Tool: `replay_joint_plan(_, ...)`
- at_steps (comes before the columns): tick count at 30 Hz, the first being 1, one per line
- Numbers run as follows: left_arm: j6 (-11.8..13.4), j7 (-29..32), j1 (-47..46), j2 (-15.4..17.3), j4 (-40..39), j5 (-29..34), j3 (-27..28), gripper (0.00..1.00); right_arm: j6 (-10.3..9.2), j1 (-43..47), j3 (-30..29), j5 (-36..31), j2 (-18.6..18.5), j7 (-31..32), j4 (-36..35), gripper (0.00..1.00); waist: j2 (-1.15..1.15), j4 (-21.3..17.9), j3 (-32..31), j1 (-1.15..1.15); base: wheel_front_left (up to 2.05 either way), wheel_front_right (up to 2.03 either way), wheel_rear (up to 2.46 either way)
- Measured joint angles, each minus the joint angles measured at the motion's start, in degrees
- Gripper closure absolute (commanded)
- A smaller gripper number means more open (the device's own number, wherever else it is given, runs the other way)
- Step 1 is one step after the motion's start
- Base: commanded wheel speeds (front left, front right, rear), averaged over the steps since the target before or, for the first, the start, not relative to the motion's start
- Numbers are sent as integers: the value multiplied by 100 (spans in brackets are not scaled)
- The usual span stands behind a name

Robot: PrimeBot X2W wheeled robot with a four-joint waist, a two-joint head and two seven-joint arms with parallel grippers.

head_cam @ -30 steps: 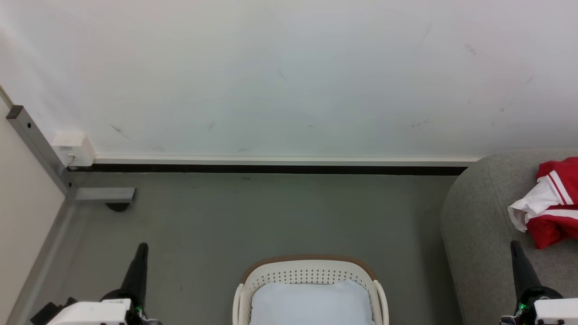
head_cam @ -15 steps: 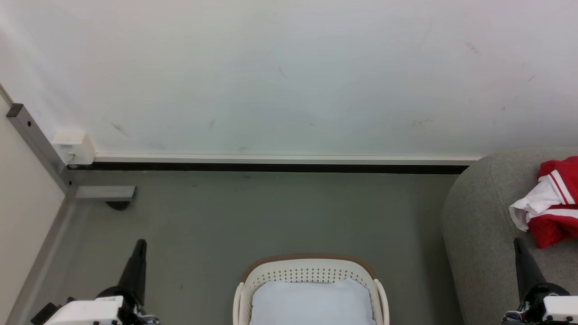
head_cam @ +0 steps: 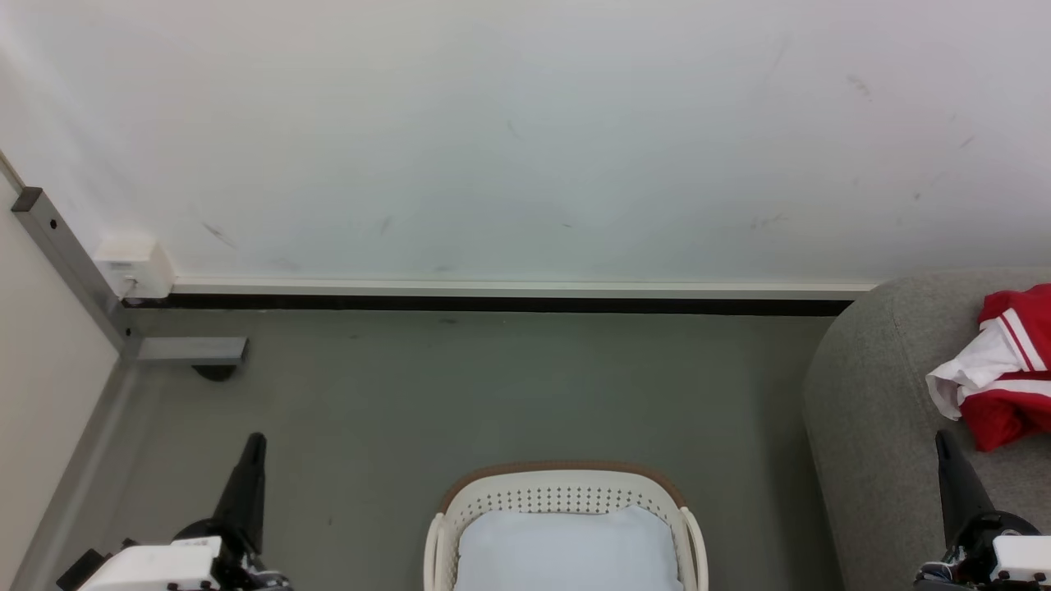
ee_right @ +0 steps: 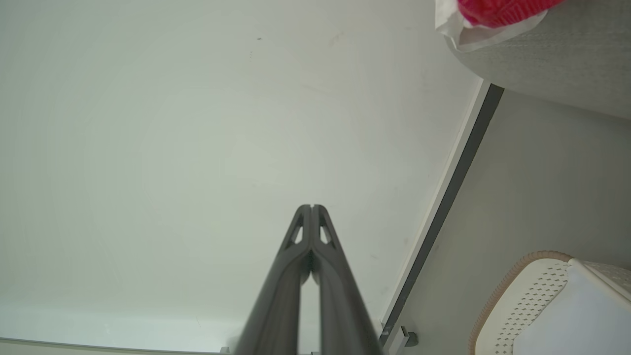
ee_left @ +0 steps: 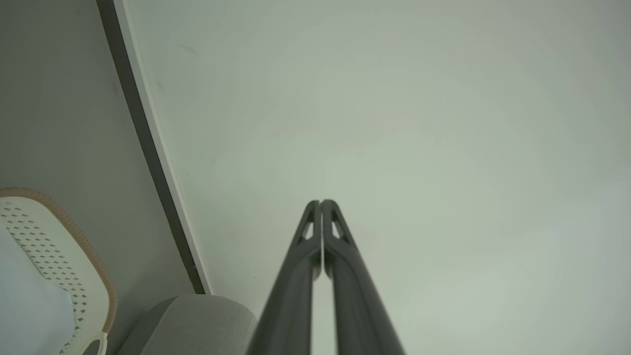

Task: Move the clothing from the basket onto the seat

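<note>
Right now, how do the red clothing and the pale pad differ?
Colour: the clothing is red with white panels and stripes; the pad is plain pale blue-white.
Pose: the clothing is crumpled; the pad lies flat.
Place: the clothing is on the seat; the pad is in the basket.
Both look soft.

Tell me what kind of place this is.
Probably a home-style living or laundry corner, perhaps staged: a grey upholstered seat with red clothing on it, a perforated laundry basket on the floor, and a bare white wall with skirting.
</note>
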Motion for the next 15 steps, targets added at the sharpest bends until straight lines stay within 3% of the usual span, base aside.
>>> replay_joint_plan(15,0,1,-1,0,-1,0,0,100,0,-1,13,18,-11,-2,0,100,0,0,0,0,0,0,0)
